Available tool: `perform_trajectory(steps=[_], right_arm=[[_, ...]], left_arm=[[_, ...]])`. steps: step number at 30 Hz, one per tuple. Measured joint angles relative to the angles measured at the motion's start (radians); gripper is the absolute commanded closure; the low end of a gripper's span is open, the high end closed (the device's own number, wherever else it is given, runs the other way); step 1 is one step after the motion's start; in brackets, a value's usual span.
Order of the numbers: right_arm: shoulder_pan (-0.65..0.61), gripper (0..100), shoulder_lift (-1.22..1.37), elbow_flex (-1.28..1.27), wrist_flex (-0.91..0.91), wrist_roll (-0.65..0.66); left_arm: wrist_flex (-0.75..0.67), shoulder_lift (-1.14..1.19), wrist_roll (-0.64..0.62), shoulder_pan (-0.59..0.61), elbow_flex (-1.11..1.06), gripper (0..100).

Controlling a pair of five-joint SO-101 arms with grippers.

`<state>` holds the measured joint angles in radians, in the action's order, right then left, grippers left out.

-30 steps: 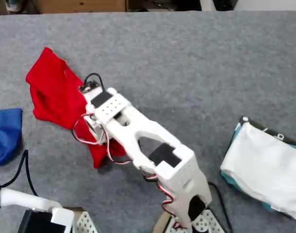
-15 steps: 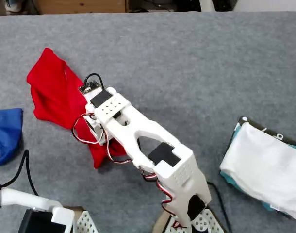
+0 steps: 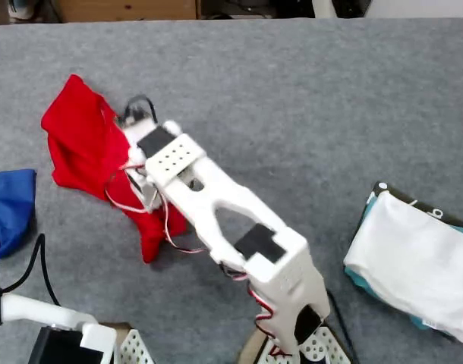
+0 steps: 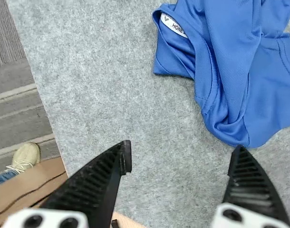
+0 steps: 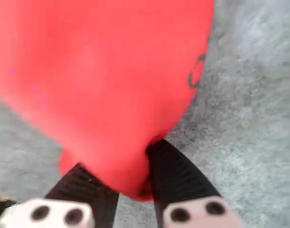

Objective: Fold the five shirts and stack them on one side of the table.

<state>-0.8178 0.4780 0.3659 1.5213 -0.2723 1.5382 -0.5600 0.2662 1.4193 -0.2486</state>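
Note:
A red shirt (image 3: 83, 148) lies crumpled at the left of the grey table. The right arm stretches from the near edge over it, and my right gripper (image 5: 130, 183) is shut on a fold of the red shirt (image 5: 102, 80). A blue shirt (image 3: 7, 208) lies at the table's left edge; the left wrist view has this blue shirt (image 4: 230, 66) just beyond my left gripper (image 4: 183, 161), which is open and holds nothing. A folded white shirt (image 3: 414, 262) rests on top of a teal one (image 3: 368, 220) at the right edge.
The left arm's white base (image 3: 42, 322) and a black cable (image 3: 34, 265) sit at the near left corner. The table's left edge (image 4: 35, 95) drops off to a floor beside the blue shirt. Bare grey felt (image 3: 307, 106) spans the middle and far side.
The right arm's wrist has shifted up and toward the far left over the red shirt, and the fold under it has bunched slightly. The left arm has kept still.

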Motion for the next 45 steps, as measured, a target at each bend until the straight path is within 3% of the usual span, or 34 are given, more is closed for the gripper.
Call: perform_trajectory(steps=[10,15,19,28,33,38,45], right_arm=[[0.0,99.4,-0.238,0.502,0.117,0.04],[0.084,99.4,-0.295,0.62,0.117,0.046],[0.19,99.4,-0.295,0.629,0.172,0.046],[0.235,99.2,-0.199,0.434,0.164,0.046],[0.305,99.1,-0.046,0.348,0.069,0.071],[0.451,99.1,0.097,0.347,0.005,0.235],[0.618,99.1,0.255,0.347,-0.133,0.331]], left_arm=[[0.0,0.0,0.023,0.0,-0.003,67],[0.0,0.0,0.025,-0.083,-0.005,67],[0.006,0.0,0.015,-0.232,-0.008,67],[0.08,0.0,-0.259,-0.732,-0.012,67],[-0.034,-0.002,-0.305,-0.781,-0.115,67],[-0.178,-0.002,-0.31,-0.81,-0.25,67],[-0.245,-0.002,-0.348,-0.921,-0.279,67]])
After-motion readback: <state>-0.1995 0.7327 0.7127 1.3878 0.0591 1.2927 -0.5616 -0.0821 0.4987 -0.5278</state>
